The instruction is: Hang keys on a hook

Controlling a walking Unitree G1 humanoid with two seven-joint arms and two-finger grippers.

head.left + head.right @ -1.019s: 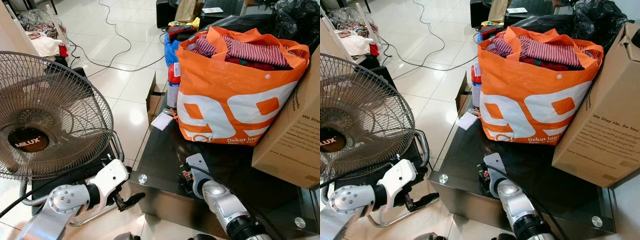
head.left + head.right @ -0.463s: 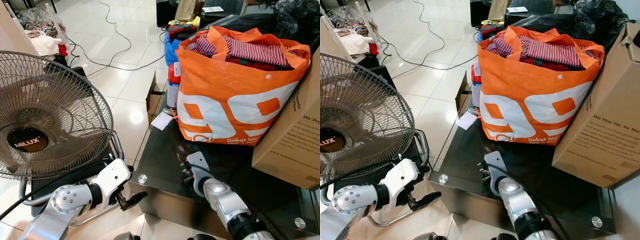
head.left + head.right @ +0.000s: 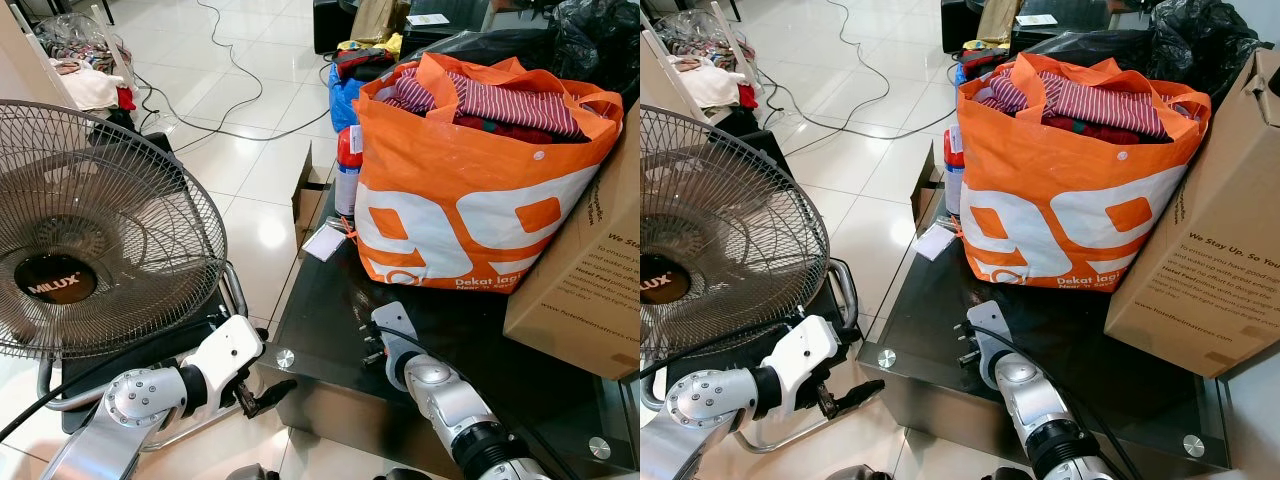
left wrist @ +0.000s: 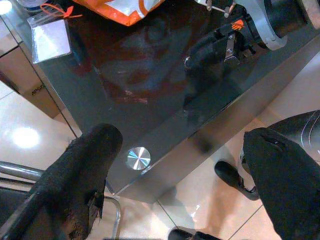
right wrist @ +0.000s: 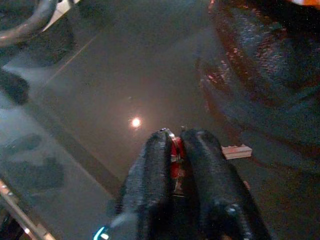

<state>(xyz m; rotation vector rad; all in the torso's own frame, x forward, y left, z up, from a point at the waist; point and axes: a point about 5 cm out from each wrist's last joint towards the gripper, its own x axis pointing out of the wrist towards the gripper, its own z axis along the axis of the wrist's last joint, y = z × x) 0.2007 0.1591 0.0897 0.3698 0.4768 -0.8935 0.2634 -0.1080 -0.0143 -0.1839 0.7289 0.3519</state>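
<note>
My right gripper (image 5: 175, 137) hovers low over the black glass table (image 3: 330, 310), close to its front edge. Its two black fingers (image 5: 152, 165) are pressed together on a small red piece of the keys (image 5: 175, 151). Part of the keys sticks out beside the pads. From the left wrist view the same gripper (image 4: 212, 50) shows with metal bits at the wrist. My left gripper (image 4: 182, 170) is open below the table's front left corner, over the tiled floor, with nothing between its fingers (image 4: 85, 170). In the left eye view it (image 3: 262, 392) sits just left of the corner.
A full orange bag (image 3: 470, 190) and a cardboard box (image 3: 590, 270) stand at the back of the table. A spray can (image 3: 346, 170) and a small clear pouch (image 3: 324, 243) sit at its far left edge. A big floor fan (image 3: 90, 230) stands to the left; cables (image 3: 230, 100) cross the floor.
My right gripper has edged a little farther over the table toward the orange bag, still shut. The left arm has barely moved.
</note>
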